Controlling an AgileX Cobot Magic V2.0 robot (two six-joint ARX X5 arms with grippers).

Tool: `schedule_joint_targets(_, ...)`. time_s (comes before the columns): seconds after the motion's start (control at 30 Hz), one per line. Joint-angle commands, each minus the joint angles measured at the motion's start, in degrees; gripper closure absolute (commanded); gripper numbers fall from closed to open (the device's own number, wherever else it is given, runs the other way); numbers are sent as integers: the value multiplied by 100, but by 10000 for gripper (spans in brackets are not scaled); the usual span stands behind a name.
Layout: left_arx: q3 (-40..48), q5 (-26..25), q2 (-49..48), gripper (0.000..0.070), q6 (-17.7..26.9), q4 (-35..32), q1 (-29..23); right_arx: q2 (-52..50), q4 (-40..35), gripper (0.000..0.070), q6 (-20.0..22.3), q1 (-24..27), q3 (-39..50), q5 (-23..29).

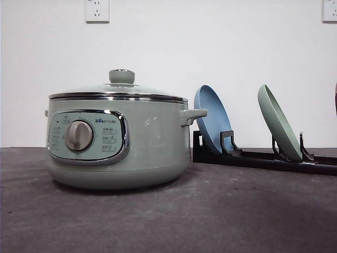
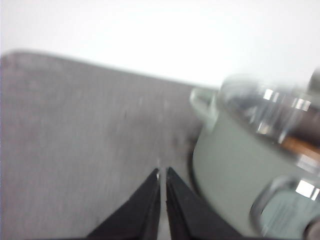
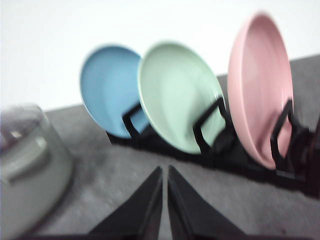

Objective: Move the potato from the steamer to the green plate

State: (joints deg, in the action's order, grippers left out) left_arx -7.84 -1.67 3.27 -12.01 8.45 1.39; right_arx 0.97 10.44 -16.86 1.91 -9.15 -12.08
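Both sets of fingers (image 2: 163, 172) (image 3: 164, 170) are pressed together, empty, above the tabletop (image 1: 210, 211). The lidded steamer (image 2: 235, 165) sits beside the left fingers; the green plate (image 3: 177, 95) stands racked beyond the right fingers.

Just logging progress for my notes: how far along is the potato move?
Nothing looks done yet. The lid is on the steamer, and the green plate stands on edge in the rack, between the blue plate and the pink one. Both hands, left and right, are shut and empty. Everything remains: lid off, plate out, potato across.
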Motion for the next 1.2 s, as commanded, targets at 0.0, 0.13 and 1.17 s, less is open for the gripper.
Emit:
schedule_joint_targets(0.0,-238,31,175,688,-168,-79,11,122,83,696,-216,-9,-291,-17)
schedule_joint_targets(0.13,-807,26,758,688,-415,-91,18,539,366,695,-264,-18,-1000,-112)
schedule_joint_targets(1.17,-5692,-2542,4503,685,730,2908,1440,4208,3327,694,1176,-1168,-5020,-2263)
